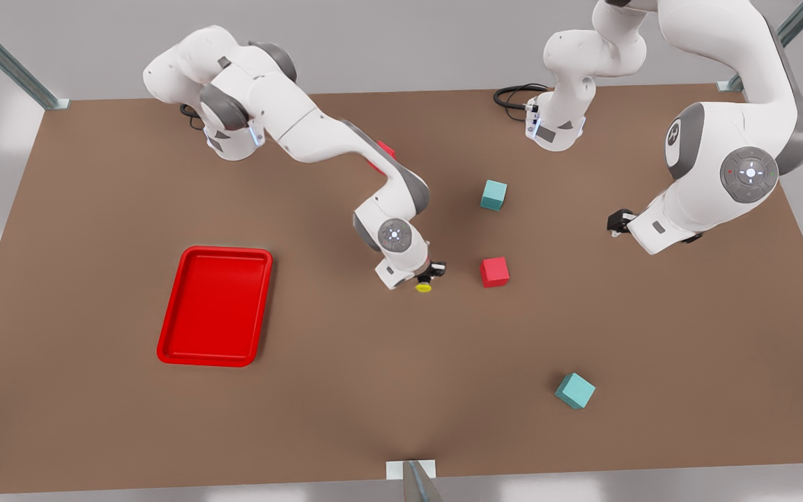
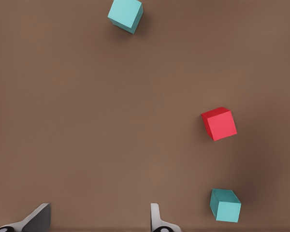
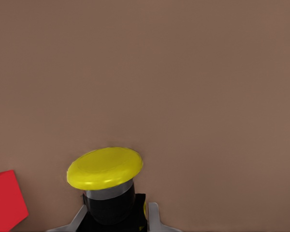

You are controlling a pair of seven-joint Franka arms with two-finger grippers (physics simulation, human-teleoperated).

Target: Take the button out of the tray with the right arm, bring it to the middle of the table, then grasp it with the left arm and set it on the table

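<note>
1. The right claw [image 1: 431, 277] hangs over the middle of the table [image 1: 346, 411], its fingers pinching the black body of the button [image 1: 424, 286], whose yellow cap juts out past the fingertips.
2. In the right wrist view the button [image 3: 105, 168] sits between the two fingers, cap forward, with bare table beyond it and a corner of the red cube [image 3: 6, 199] just beside.
3. The tray [image 1: 168, 348] lies well apart on the front view's left, with nothing in it, so the carrying part is still to be done.
4. The left claw [image 1: 617, 222] waits on the front view's right, well apart from the button; in its wrist view the fingers [image 2: 155, 218] stand spread, looking down on the red cube [image 2: 219, 123] and two teal cubes.
5. The handover turns on one relation: the button lies toward the front view's left of the left claw, past the red cube [image 1: 495, 271], so the left arm probably has to reach across or over that cube.
</note>
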